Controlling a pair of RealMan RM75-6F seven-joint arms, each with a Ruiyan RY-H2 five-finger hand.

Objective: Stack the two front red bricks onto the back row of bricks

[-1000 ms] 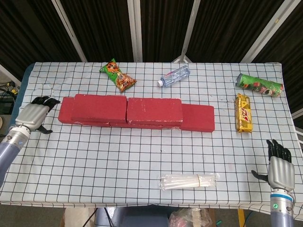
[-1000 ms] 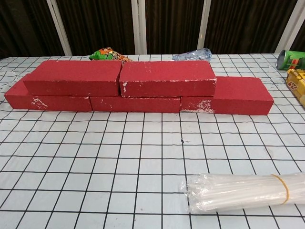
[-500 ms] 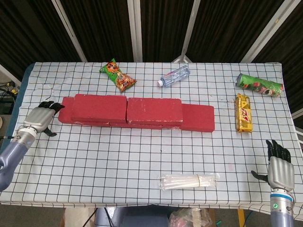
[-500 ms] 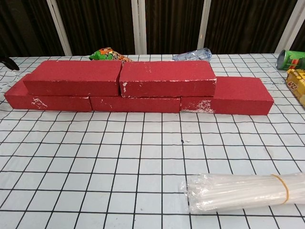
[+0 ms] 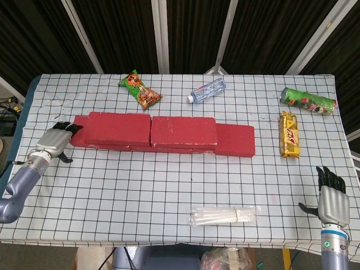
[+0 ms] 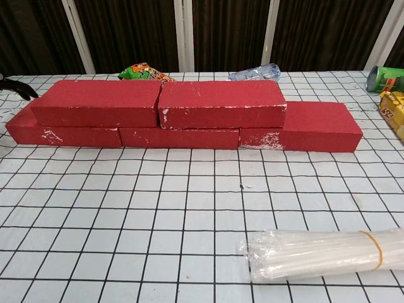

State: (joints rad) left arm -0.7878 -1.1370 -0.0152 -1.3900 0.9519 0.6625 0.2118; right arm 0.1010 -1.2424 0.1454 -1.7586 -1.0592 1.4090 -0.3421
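Your left hand point(image 5: 56, 139): fingers apart, empty, beside stacked rectangular red foam bricks point(image 5: 152, 130). Your right hand point(image 5: 331, 198): fingers spread, empty.

Setting. A rectangular bench point(image 5: 112, 191) fills the centre of the head view, covered by a white cloth printed with a black square grid; the cloth shows slight wrinkles toward 10 o'clock. Behind the bench, from 10 to 2 o'clock, hangs a dark pleated curtain point(image 5: 39, 34), crossed by pale metal frame bars point(image 5: 160, 34) that slant outward at each side and stand nearly upright at 12 o'clock. In the chest view the same bars point(image 6: 183, 35) rise vertically before the curtain. Lighting is even and diffuse, with soft shadows. At 6 o'clock, below the bench edge, floor clutter is indistinct.
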